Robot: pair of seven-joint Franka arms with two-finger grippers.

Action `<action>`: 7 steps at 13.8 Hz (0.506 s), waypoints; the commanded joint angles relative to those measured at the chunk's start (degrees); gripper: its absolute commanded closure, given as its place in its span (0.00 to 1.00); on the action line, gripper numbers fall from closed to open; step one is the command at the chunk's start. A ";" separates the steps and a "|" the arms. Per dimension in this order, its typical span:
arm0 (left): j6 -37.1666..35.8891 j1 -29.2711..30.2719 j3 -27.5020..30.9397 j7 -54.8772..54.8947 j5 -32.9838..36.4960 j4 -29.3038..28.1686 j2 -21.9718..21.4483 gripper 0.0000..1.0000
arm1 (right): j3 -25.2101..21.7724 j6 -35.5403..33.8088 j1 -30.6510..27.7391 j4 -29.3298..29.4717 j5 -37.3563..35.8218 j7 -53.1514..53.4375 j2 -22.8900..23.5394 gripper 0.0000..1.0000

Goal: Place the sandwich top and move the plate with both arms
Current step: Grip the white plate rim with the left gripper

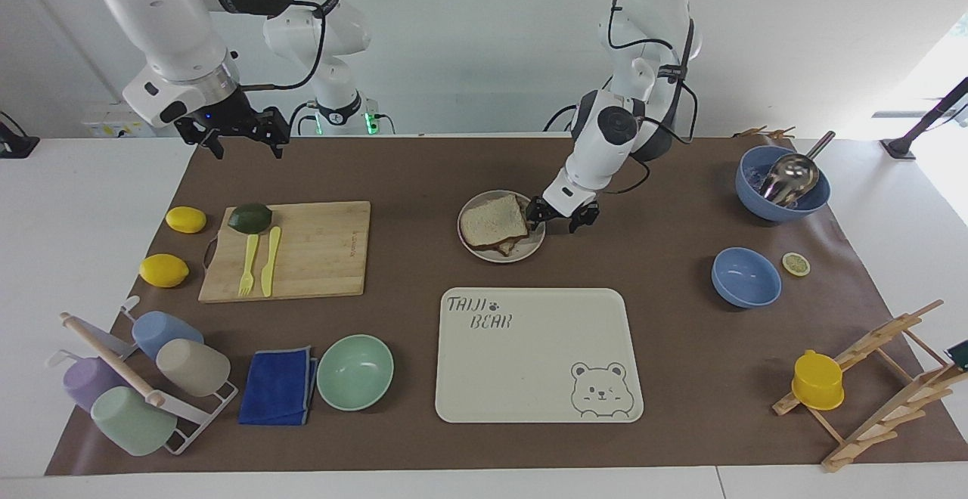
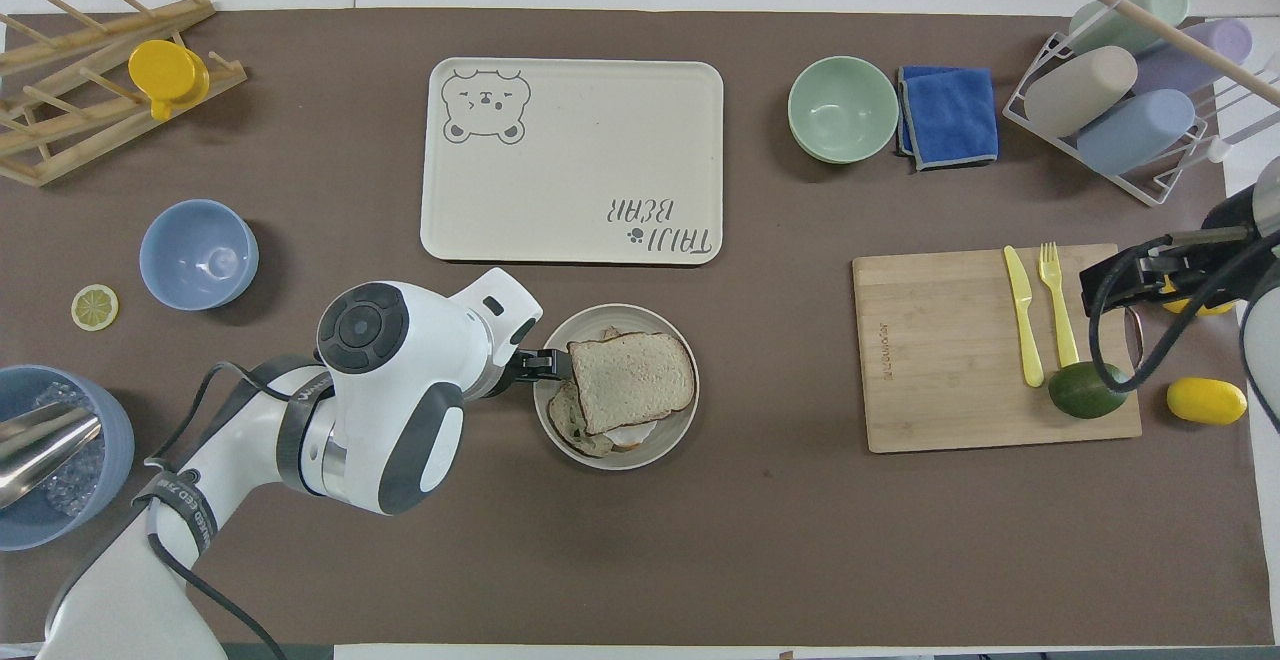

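The sandwich top lies on the lower slice on the plate, a little askew; it also shows in the overhead view, on the plate. My left gripper is low at the plate's rim on the side toward the left arm's end of the table, fingers open; in the overhead view it overlaps the rim. My right gripper is open and empty, raised over the end of the cutting board toward the right arm's end of the table; it also shows in the overhead view.
The bear tray lies farther from the robots than the plate. A mint bowl, a blue cloth and a cup rack stand toward the right arm's end. Blue bowls stand toward the left arm's end.
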 commanded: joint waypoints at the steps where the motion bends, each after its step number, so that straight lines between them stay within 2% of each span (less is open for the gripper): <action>1: 0.88 -0.76 0.88 -0.14 -0.93 -0.76 -0.76 0.19 | -0.28 0.80 -1.22 -0.05 1.40 -1.23 0.10 0.00; 2: 0.97 -0.85 0.80 -0.14 -0.93 -0.85 -0.76 0.21 | -0.28 0.71 -1.48 -0.22 1.48 -1.33 0.01 0.00; 4: 1.06 -0.94 0.79 -0.05 -0.93 -1.37 -0.67 0.30 | -0.02 0.19 -1.57 -0.40 1.49 -1.15 -0.25 0.00; 7: 1.06 -1.73 0.79 0.04 -1.62 -1.73 -0.67 0.51 | -0.02 -0.08 -2.10 -0.58 1.49 -0.97 -0.25 0.00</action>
